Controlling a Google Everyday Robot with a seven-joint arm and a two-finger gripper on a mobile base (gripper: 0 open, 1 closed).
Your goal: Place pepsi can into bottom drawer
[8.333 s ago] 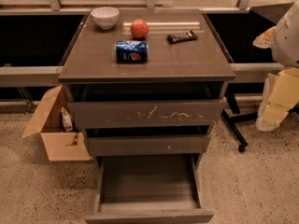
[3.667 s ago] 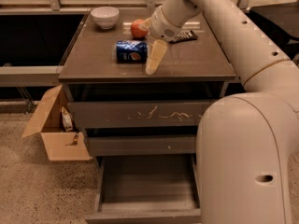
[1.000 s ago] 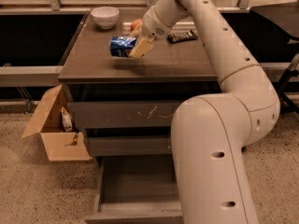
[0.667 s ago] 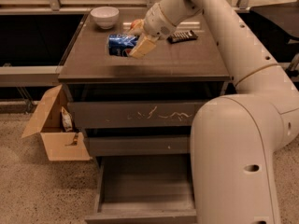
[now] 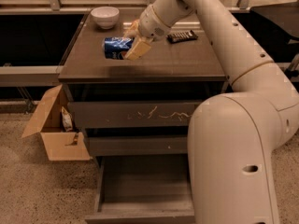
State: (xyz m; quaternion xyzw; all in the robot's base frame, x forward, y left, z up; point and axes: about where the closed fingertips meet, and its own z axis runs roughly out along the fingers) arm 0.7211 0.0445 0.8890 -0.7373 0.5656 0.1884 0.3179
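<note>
The blue pepsi can (image 5: 116,47) lies on its side, held over the left part of the cabinet top (image 5: 177,59). My gripper (image 5: 133,42) is shut on the can's right end, its tan fingers (image 5: 138,49) on both sides of it. The can looks lifted a little off the top. The bottom drawer (image 5: 145,190) is pulled open below, with an empty grey interior. My arm's large white body hides the drawer's right side.
A white bowl (image 5: 104,17) stands at the back left of the top. A dark snack bar (image 5: 182,36) lies at the back right. An open cardboard box (image 5: 53,129) sits on the floor left of the cabinet. The scratched top drawer (image 5: 140,113) and thin middle drawer (image 5: 135,145) are closed.
The gripper came down from the right, closed on the pepsi can and shifted it slightly left and up over the last second. The apple is now hidden behind the wrist.
</note>
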